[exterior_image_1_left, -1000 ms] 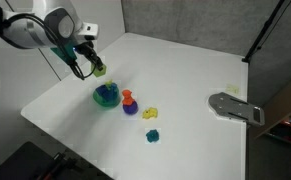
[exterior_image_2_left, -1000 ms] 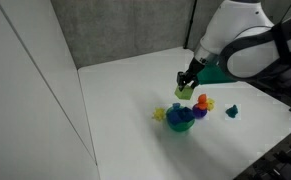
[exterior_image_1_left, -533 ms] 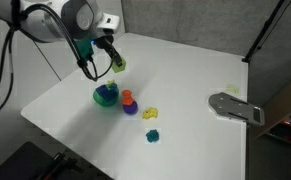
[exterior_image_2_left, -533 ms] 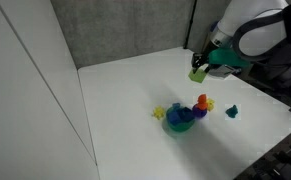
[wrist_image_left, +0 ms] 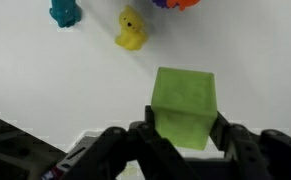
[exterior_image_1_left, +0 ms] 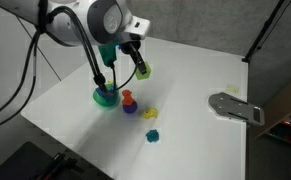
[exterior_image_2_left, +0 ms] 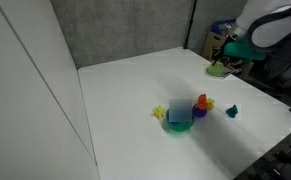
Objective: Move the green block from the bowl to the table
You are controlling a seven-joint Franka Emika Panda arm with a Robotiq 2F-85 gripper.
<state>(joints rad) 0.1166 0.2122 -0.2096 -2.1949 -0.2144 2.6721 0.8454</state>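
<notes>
My gripper [exterior_image_1_left: 140,66] is shut on the green block [exterior_image_1_left: 144,71], a small light yellow-green cube, and holds it in the air above the white table [exterior_image_1_left: 195,75]. In the wrist view the block [wrist_image_left: 186,104] sits between the two black fingers [wrist_image_left: 185,138]. It also shows in an exterior view [exterior_image_2_left: 219,69], held at the far right. The green bowl [exterior_image_1_left: 106,96] with bluish contents stands on the table, to the lower left of the gripper; it shows in both exterior views [exterior_image_2_left: 181,121].
A red-and-purple stacked toy [exterior_image_1_left: 128,102] stands beside the bowl. A small yellow piece [exterior_image_1_left: 150,114] and a teal lumpy piece [exterior_image_1_left: 154,135] lie nearby. A grey flat object [exterior_image_1_left: 233,107] lies near the table's right edge.
My gripper has carried the green block away from above the bowl, across the table, farther from the bowl in each step.
</notes>
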